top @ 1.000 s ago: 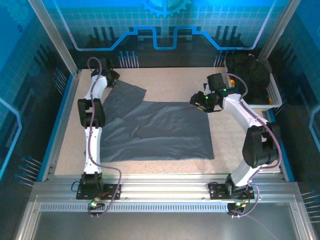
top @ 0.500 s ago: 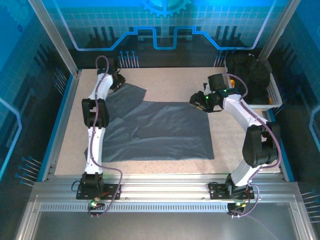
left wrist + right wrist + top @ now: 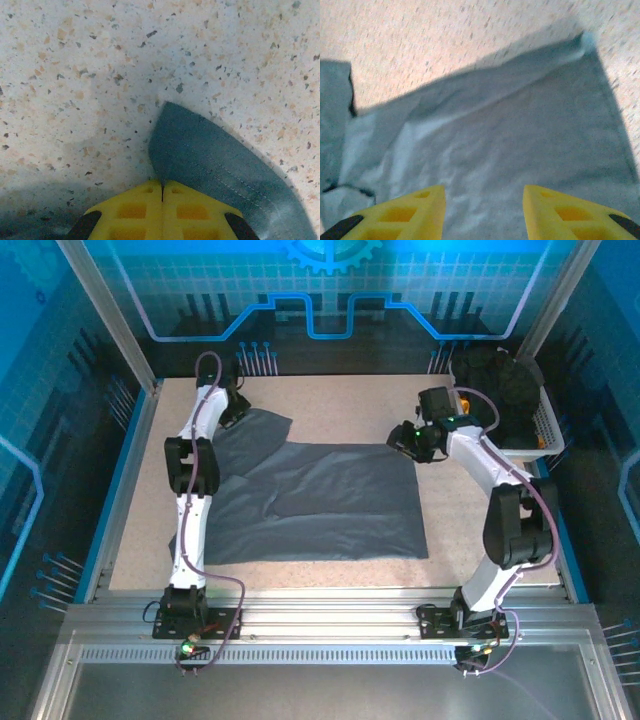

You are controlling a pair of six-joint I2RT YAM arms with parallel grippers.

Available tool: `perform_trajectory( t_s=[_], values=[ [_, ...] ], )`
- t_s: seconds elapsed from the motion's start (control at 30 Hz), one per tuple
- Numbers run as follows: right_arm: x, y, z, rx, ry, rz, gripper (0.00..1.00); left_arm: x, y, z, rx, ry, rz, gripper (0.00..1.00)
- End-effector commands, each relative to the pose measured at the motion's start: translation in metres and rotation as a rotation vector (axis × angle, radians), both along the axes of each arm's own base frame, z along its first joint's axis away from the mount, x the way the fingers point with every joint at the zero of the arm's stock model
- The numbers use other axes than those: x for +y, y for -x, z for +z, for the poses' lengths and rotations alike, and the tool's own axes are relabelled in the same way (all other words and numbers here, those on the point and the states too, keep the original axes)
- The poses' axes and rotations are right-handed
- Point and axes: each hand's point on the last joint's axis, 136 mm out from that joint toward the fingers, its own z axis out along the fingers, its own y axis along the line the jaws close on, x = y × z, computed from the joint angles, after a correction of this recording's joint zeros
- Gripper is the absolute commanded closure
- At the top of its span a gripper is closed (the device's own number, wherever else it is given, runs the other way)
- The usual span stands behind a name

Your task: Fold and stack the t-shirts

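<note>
The left gripper [image 3: 161, 184] has its 2 yellow fingers [image 3: 132, 210] pressed flat together, and the tip of a sleeve [image 3: 210, 155] of the spread t-shirt [image 3: 320, 500] runs straight into the seam between them, pinched at the edge. Ahead of this claw and off to its left lies bare speckled table [image 3: 90, 75]; the sleeve trails away to its right.

The right gripper [image 3: 482, 189] stands partly open, its 2 fingers well apart with nothing between them, hovering over the shirt. The grey cloth lies directly below and ahead of it, and the shirt's corner [image 3: 585, 40] lies ahead and to the right of the claw.

From above, the shirt lies flat between the 2 claws: the left gripper [image 3: 232, 406] at its far left sleeve, the right gripper [image 3: 403, 440] at its far right corner. Just beyond the right claw, towards the table's edge, a white basket [image 3: 548, 428] holds a dark heap of more t-shirts [image 3: 498, 380].
</note>
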Motion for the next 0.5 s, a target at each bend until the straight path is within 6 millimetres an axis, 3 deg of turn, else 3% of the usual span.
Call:
perform_trajectory(
  t_s=[0.0,0.07,0.27,0.47],
  values=[
    [-0.034,-0.021,-0.014,0.056,0.122,-0.157,0.54,-0.022,0.022,0.015,0.062,0.032,-0.053,1.00],
    [-0.048,-0.025,-0.028,0.137,0.156,-0.240,0.54,-0.025,0.016,0.042,-0.006,0.017,-0.060,1.00],
    [-0.062,-0.045,-0.059,0.277,0.148,-0.361,0.57,-0.026,0.016,0.101,-0.181,0.027,-0.056,1.00],
    [-0.054,-0.058,-0.075,0.338,0.084,-0.420,0.57,-0.038,0.023,0.119,-0.234,0.077,-0.119,1.00]
  ],
)
